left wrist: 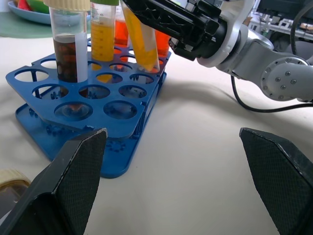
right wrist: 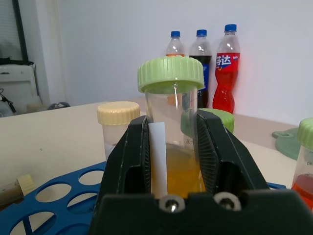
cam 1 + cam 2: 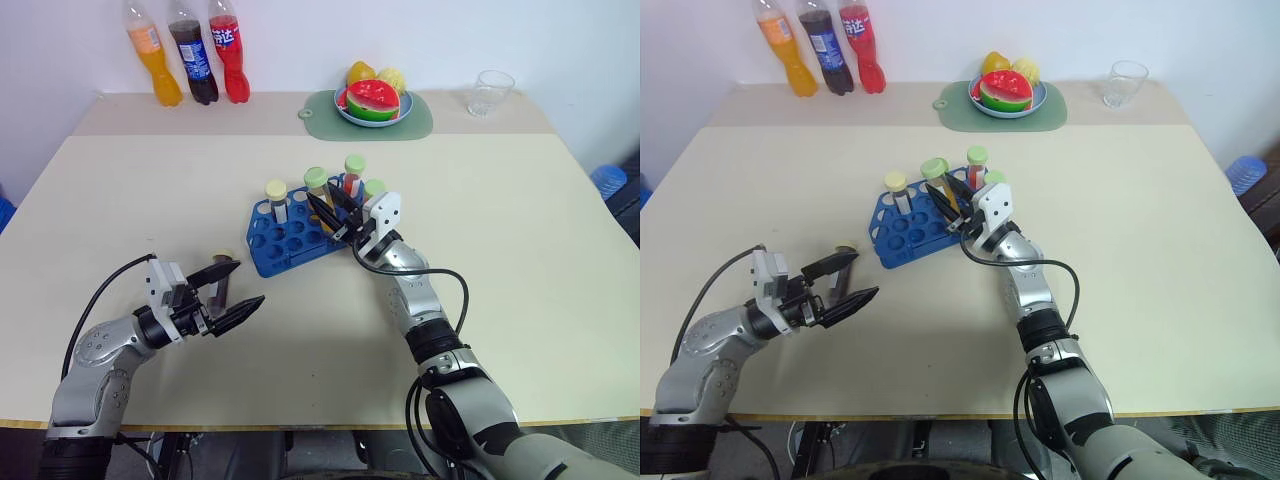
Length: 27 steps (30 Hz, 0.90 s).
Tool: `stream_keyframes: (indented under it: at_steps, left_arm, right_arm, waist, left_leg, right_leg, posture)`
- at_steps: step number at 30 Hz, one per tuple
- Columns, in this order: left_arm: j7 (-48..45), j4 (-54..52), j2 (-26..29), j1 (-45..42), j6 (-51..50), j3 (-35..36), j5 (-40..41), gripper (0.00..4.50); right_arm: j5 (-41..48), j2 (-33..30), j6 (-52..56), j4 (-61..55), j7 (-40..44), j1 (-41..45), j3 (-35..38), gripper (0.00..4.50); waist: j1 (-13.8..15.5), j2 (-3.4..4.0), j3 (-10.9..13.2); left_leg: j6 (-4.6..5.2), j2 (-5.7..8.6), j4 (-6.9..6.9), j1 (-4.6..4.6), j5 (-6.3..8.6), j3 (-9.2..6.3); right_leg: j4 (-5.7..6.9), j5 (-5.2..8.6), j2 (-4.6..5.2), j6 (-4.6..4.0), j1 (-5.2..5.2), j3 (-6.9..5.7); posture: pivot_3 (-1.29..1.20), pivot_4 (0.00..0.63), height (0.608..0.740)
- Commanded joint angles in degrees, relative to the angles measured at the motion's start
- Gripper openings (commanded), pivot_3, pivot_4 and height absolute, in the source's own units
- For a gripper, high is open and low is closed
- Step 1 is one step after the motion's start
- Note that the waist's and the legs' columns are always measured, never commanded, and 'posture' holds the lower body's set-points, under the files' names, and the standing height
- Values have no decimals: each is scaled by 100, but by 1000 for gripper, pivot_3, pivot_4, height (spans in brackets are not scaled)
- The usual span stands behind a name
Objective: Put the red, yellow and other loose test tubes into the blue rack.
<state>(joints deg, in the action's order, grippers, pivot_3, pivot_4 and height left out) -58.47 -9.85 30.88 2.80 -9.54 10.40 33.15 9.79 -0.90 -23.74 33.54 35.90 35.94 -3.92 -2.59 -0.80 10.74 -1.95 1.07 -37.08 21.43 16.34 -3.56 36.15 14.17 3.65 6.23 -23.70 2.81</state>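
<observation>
The right gripper point(image 3: 328, 207) clamps a yellow test tube point(image 2: 172, 142), tilted, its base in the blue rack point(image 3: 290, 240). The left gripper point(image 3: 232, 290) hangs wide open near the rack, beside a loose tube point(image 3: 221, 277) on the table point(image 3: 520, 230).

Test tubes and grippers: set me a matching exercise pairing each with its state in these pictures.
1. left gripper
2. right gripper
3. cream-capped brown tube
4. loose dark tube

A. lying on the table
B. open
C. shut on the yellow tube
D. standing in the blue rack

Pairs: 1-B, 2-C, 3-D, 4-A
</observation>
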Motion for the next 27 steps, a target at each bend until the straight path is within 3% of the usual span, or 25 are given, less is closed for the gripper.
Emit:
stream_keyframes:
  at_steps: [1,10,26,27]
  left_arm:
    - [-5,-150,41,16,110,146,61,4500]
    - [-8,-138,58,6,106,165,64,4500]
    - [-40,-44,17,-113,116,94,51,4500]
    - [-41,-39,12,-119,116,89,51,4500]
  right_arm:
    - [43,125,-69,116,-134,-35,85,1072]
    - [269,432,-642,577,-318,-10,461,1072]
    - [352,213,-765,536,163,-251,387,1072]
    - [379,204,-752,509,194,-249,399,1457]
  waist:
    - [-1,0,0]
    - [-4,0,0]
    - [8,0,0]
    - [8,0,0]
  left_leg:
    - [0,0,0,0,0,0]
    - [-2,0,-1,-4,-1,0]
    - [-2,1,0,-2,-1,-1]
    - [-2,1,0,-2,-1,-1]
  right_leg:
    - [0,0,0,0,0,0]
    - [4,-1,0,-1,2,0]
    - [3,-1,0,-1,2,0]
    - [3,-1,0,-1,3,0]
  posture:
    - [0,150,740]
    - [0,150,740]
    - [0,150,740]
    - [0,150,740]
